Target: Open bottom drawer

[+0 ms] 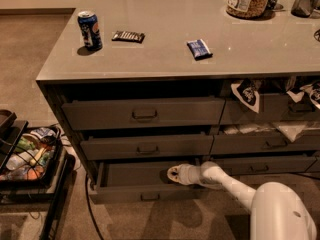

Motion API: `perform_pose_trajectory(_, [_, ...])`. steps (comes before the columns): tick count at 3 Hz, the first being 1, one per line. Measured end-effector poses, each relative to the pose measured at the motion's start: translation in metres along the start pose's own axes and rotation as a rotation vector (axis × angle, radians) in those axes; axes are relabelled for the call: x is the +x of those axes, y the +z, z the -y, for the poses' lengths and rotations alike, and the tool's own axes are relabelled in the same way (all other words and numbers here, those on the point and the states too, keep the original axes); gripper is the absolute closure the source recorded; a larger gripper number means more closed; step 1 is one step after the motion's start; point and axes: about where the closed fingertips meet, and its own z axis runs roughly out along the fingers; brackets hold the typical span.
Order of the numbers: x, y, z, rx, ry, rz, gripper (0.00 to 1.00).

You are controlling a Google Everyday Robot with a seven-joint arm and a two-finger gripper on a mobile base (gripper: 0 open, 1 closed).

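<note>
The bottom drawer (142, 194) is the lowest, slim dark grey front of the left stack, with a small centre pull (149, 197). It stands pulled out a little, and its dark flat inside (135, 174) shows. My gripper (174, 174) reaches in from the lower right on a white arm (235, 189) and sits over the open drawer's right part, just below the middle drawer (147, 147). It holds nothing that I can see.
Above are the taller top drawer (144, 113) and the counter (165, 59) with a blue can (89, 30), a dark bar (128, 36) and a blue packet (199, 49). The right stack shows snack bags (246, 92). A black cart of items (27, 154) stands at left.
</note>
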Motion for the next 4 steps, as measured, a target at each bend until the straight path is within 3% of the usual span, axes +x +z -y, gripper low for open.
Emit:
perform_pose_trajectory(2, [0.019, 0.022, -0.012, -0.029, -0.019, -0.011, 1.0])
perform_pose_trajectory(3, [0.018, 0.018, -0.01, -0.044, -0.084, -0.061, 1.0])
perform_pose_trajectory(4, [0.008, 0.014, -0.028, -0.081, -0.11, -0.081, 1.0])
